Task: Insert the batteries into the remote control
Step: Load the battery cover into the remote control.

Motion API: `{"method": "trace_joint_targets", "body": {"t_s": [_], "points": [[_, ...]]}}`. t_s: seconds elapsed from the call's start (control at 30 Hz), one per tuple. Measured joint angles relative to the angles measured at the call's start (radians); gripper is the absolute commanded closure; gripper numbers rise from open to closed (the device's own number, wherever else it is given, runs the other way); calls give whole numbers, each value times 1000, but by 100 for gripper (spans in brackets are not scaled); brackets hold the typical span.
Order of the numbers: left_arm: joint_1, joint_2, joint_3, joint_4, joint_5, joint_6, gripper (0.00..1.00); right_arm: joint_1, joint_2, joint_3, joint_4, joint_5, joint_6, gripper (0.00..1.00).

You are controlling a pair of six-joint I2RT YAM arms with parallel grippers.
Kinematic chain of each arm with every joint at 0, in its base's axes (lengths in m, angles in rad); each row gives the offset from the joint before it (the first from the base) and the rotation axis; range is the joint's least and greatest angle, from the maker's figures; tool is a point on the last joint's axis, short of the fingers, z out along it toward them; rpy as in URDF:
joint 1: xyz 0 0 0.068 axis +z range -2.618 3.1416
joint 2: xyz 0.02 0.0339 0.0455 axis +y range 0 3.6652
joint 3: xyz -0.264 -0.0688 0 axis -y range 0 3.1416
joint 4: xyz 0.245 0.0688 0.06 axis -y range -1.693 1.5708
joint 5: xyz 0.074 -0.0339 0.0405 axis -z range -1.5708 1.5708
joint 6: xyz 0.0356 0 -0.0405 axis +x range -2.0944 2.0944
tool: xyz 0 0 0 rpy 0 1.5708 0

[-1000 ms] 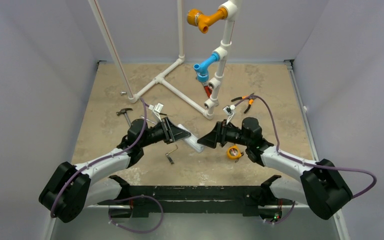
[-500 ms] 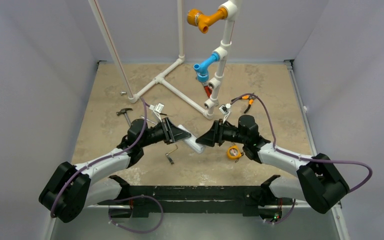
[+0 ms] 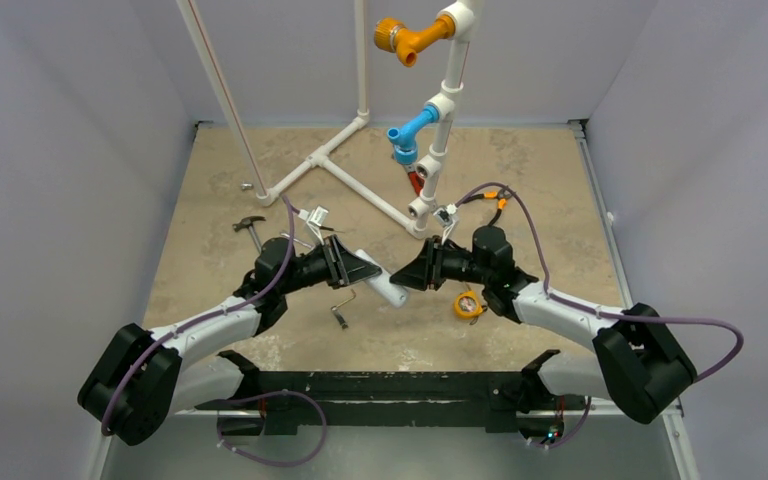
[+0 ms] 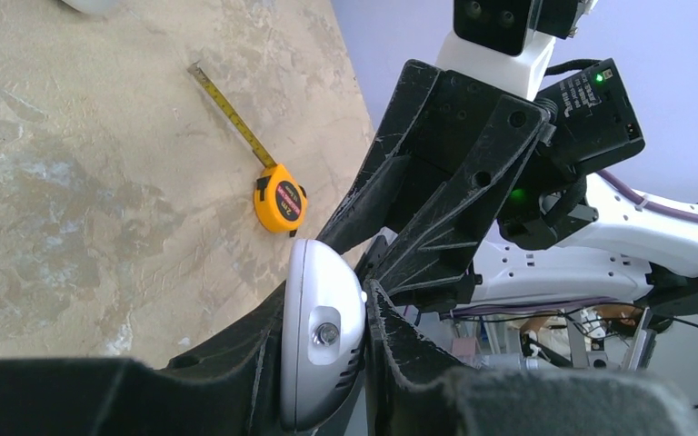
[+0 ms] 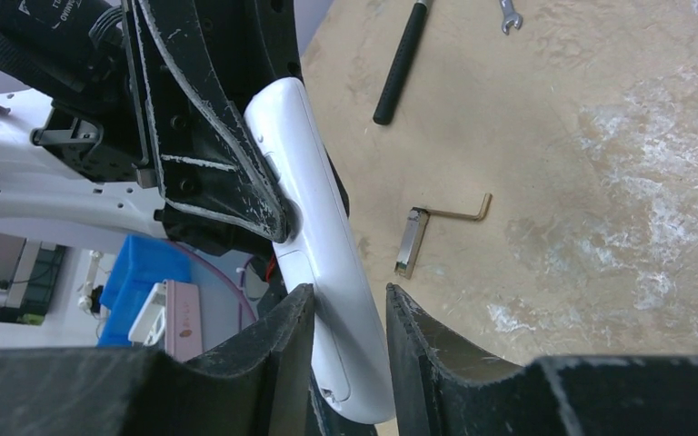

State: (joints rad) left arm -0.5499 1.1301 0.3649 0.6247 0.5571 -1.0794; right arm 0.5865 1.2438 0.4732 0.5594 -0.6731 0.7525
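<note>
between both grippers, clear of the table: remote control (image 5: 314,182), held for turning. i'd keep the left clamp firm and seat the right squarely on the long edges before bringing the back face up.
- left gripper (image 4: 327,286): pinching one end of the remote control.
- right gripper (image 5: 347,292): fingers flank the opposite end, close beside it; i cannot tell if they press.
- remote control: spans gripper to gripper, tilted.
- tape measure (image 4: 280,197): on the table, nearside of the right gripper.
- batteries: none visible near either gripper.
</note>
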Motion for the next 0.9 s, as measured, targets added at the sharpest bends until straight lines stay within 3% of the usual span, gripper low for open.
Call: {"method": "trace_joint_targets", "body": {"t_s": [0.13, 0.27, 0.37, 0.63, 0.9], "points": [[0, 0, 0, -6, -1, 2, 100, 2, -2, 5, -14, 2, -10, 68], [0, 0, 0, -2, 0, 1, 100, 3, -32, 5, -45, 46, -19, 35], [0, -3, 0, 6, 1, 0, 100, 3, -84, 2, -78, 98, -37, 25], [0, -3, 0, 9, 1, 0, 100, 3, -97, -60, -19, 93, -3, 24], [0, -4, 14, 9, 2, 1, 100, 3, -24, -93, 92, 17, 66, 46]]}}
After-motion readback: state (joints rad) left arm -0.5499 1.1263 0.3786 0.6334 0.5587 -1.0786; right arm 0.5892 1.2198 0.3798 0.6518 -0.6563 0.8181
